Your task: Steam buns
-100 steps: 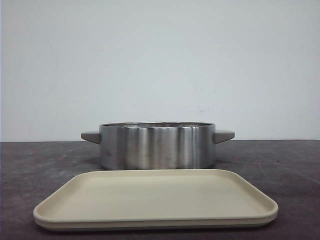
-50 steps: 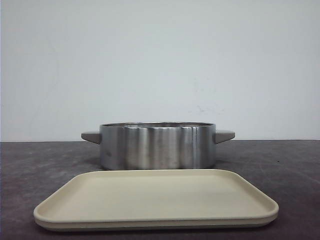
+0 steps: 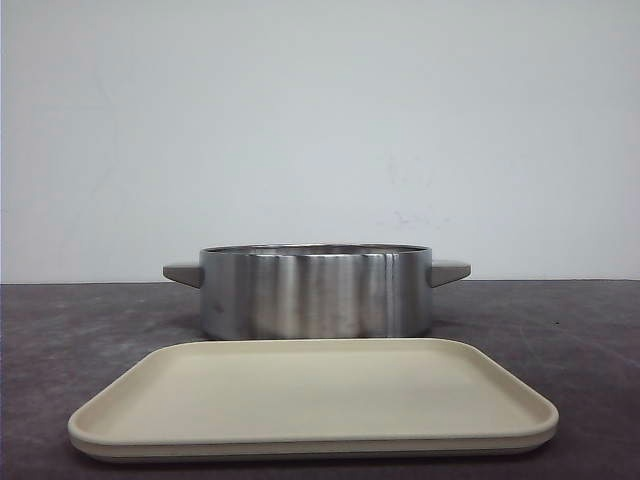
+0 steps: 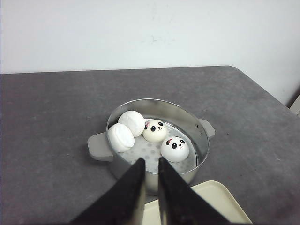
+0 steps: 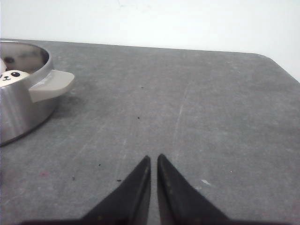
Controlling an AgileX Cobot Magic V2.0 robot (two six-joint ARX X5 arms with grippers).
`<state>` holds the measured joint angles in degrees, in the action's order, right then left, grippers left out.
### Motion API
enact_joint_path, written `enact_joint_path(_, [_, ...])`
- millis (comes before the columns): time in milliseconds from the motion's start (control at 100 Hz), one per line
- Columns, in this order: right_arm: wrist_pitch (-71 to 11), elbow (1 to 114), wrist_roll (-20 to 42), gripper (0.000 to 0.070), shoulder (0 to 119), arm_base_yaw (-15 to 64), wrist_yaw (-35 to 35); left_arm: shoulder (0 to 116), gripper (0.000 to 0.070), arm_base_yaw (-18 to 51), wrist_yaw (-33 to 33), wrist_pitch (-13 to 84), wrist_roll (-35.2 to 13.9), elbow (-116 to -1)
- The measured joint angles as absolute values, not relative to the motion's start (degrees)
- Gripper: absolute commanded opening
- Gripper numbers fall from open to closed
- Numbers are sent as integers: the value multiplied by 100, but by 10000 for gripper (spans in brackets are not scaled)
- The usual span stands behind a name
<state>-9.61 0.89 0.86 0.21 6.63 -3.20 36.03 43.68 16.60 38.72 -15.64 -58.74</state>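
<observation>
Across the front views almost nothing changes: the beige tray [image 3: 312,395] in front of the steel pot [image 3: 316,291] sits a hair further right now, a shift so slight it may be only camera wobble.

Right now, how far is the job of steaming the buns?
Loading looks done: four buns sit inside the steel pot and the beige tray holds nothing. Nothing is in hand: the left gripper and the right gripper are nearly closed and hold nothing. No lid is on the pot, so covering may remain.
</observation>
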Motion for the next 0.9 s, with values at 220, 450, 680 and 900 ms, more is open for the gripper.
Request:
enact_joint_path(220, [-956, 89, 82, 19, 21, 663, -320, 3603, 0, 4368, 1660, 3874, -1564, -5874])
enact_joint_path(450, [-956, 89, 80, 19, 21, 663, -320, 3603, 0, 4368, 1660, 3874, -1566, -5874])
enact_joint_path(680, [-956, 89, 80, 20, 21, 663, -320, 3603, 0, 4368, 1660, 3874, -1564, -5874])
enact_joint_path(900, [-956, 89, 80, 20, 21, 663, -320, 3376, 0, 4132, 1649, 4069, -1568, -5867])
